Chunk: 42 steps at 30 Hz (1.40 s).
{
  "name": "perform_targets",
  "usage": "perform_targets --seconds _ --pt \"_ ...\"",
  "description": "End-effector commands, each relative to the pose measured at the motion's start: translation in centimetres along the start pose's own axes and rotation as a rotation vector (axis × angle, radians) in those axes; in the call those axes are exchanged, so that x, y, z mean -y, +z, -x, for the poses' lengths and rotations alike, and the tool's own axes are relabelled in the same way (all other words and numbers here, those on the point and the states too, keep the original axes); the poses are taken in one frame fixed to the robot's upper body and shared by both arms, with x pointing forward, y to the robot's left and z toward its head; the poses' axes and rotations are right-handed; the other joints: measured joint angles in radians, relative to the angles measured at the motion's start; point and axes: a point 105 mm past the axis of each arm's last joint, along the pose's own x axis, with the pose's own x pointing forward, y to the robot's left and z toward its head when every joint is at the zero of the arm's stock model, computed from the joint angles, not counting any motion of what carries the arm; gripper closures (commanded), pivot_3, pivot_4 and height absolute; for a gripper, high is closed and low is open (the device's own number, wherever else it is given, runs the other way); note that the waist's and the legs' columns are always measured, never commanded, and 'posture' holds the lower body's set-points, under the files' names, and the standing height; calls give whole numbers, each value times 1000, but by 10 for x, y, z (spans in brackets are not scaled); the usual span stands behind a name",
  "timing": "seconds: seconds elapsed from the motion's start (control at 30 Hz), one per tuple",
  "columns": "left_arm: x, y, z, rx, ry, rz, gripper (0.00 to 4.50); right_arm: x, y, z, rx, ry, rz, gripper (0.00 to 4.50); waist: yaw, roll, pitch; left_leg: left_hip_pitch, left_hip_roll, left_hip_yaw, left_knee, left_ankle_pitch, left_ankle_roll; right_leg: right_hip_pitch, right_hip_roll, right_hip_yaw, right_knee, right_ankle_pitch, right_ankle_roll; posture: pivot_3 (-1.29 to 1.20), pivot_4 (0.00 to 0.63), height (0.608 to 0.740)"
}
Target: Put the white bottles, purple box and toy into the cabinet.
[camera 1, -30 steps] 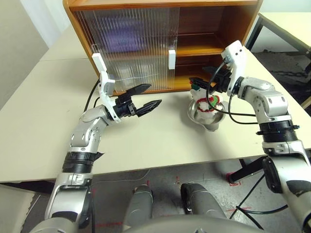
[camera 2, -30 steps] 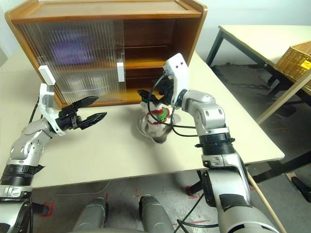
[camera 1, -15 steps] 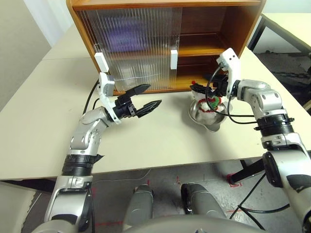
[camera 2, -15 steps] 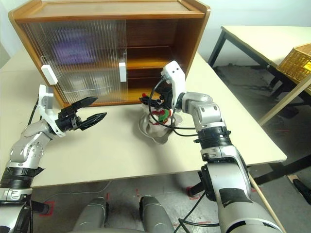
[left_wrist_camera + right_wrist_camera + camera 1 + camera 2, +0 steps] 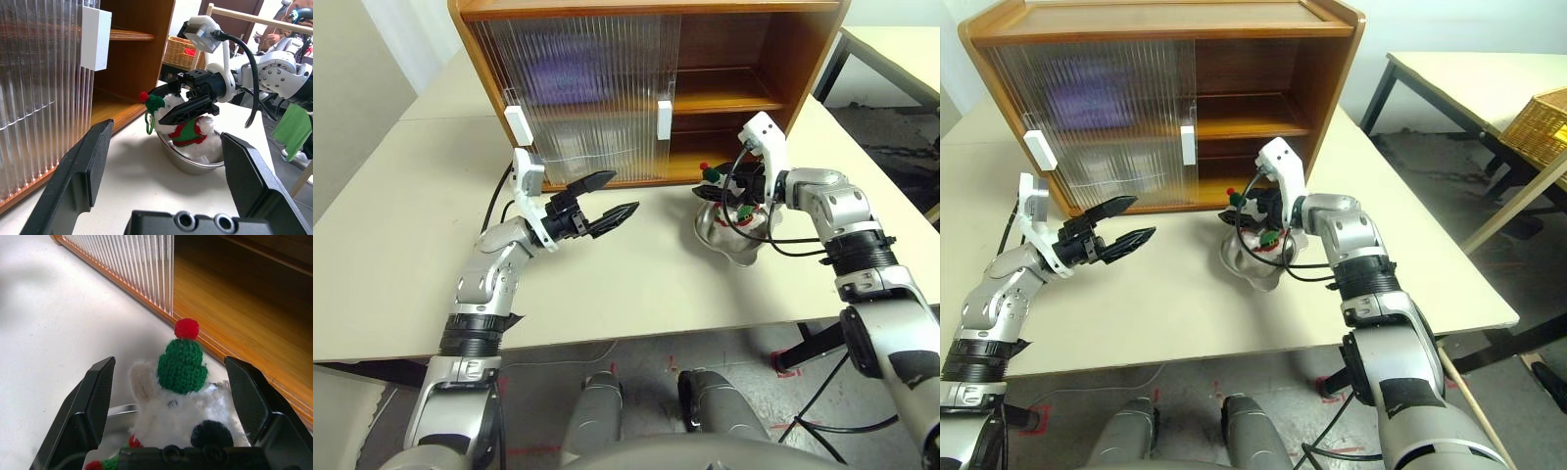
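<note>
table [image 5: 636,284] bare; right tool [image 5: 171,396] spread astride toy [image 5: 183,396].

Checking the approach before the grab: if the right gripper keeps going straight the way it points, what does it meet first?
The toy: its head sits between the open right gripper fingers, in the steel bowl. Beyond it lies the cabinet's open bottom shelf.
</note>
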Motion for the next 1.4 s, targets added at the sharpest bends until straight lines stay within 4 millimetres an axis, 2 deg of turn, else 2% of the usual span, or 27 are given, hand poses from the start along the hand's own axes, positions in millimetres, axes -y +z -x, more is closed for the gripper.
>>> perform_targets --seconds 0.03,0.1,0.2,0.47,0.53,0.6,0.73,0.93,1.17,1.4 --pt "2 1 0 5 0 -17 0 0 0 -1 -21 15 23 35 1 0 0 0 0 0 0 0 0 0 0 0 0 0 0 80 79 740" --pt "2 1 0 7 0 -18 0 -1 0 -1 -25 20 23 35 3 0 0 0 0 0 0 0 0 0 0 0 0 0 0 81 78 740" --pt "3 1 0 8 0 -18 0 -1 0 -2 -27 24 22 666 5 0 0 0 0 0 0 0 -1 0 0 0 0 0 0 84 76 740" --pt "3 0 0 11 -2 -18 0 -1 1 -2 -23 26 31 3590 7 0 0 0 0 0 0 1 -1 0 0 0 0 0 0 82 69 740" --pt "3 0 0 12 -4 -18 0 0 2 -1 -20 24 33 4159 7 0 0 0 0 0 0 1 -1 0 0 0 0 0 -1 82 69 740" --pt "3 -1 0 10 -6 -17 0 0 5 -1 -11 20 34 4469 7 0 0 0 0 0 0 1 -1 0 0 0 0 1 -1 73 64 740" --pt "2 -1 0 9 -9 -18 0 -1 12 1 13 14 38 4494 7 0 0 0 0 0 0 1 -1 0 0 -1 0 1 -1 65 61 740" --pt "1 0 -3 8 -20 -19 0 0 39 11 111 -33 27 4500 5 0 0 0 0 0 1 2 -1 0 0 -1 1 1 -2 45 59 740" --pt "2 -2 -6 4 -35 -14 0 4 69 34 195 -104 35 4500 1 0 0 1 0 0 2 2 0 1 0 -2 1 2 -2 22 60 740" --pt "0 -1 -9 2 -46 -14 0 22 114 60 305 -207 79 4500 -4 1 -1 1 0 0 2 2 0 1 1 -1 1 2 -2 10 57 740"
